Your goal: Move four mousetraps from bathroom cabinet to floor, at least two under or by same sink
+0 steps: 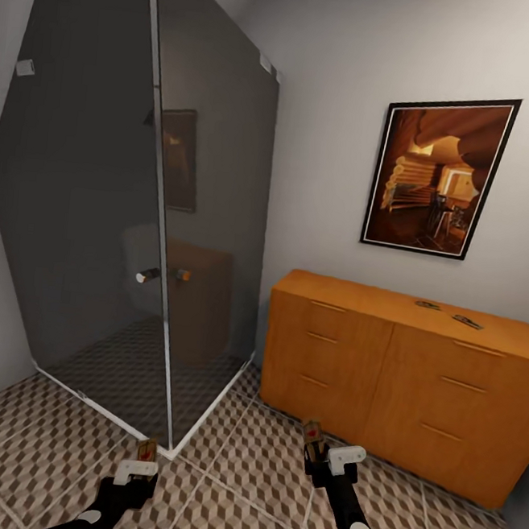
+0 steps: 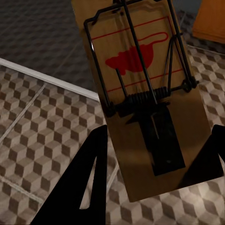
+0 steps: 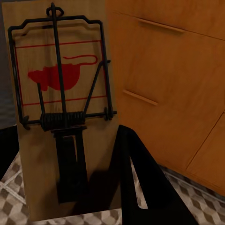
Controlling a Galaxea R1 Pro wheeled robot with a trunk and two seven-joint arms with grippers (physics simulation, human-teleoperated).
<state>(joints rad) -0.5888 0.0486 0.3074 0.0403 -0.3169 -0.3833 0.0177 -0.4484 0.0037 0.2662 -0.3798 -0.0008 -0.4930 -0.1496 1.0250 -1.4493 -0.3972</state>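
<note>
My left gripper (image 1: 146, 457) is shut on a tan mousetrap (image 1: 146, 450), held upright low over the cube-patterned bathroom floor (image 1: 250, 498). Up close, this trap (image 2: 140, 93) shows its black spring bar and red rat print between dark fingers (image 2: 79, 187). My right gripper (image 1: 317, 451) is shut on a second mousetrap (image 1: 312, 435), also upright, in front of the orange-brown cabinet (image 1: 367, 371). That trap (image 3: 61, 117) stands beside one finger (image 3: 140, 187), with the drawer fronts (image 3: 178, 84) to its right. Two more mousetraps (image 1: 427, 305) (image 1: 467, 320) lie flat on the cabinet top. The bathroom sink is out of view.
A dark glass shower enclosure (image 1: 141, 204) with a white base rim stands at the left, its corner close to my left gripper. A framed picture (image 1: 439, 176) hangs on the wall above the cabinet. Tiled floor stretches between shower and cabinet.
</note>
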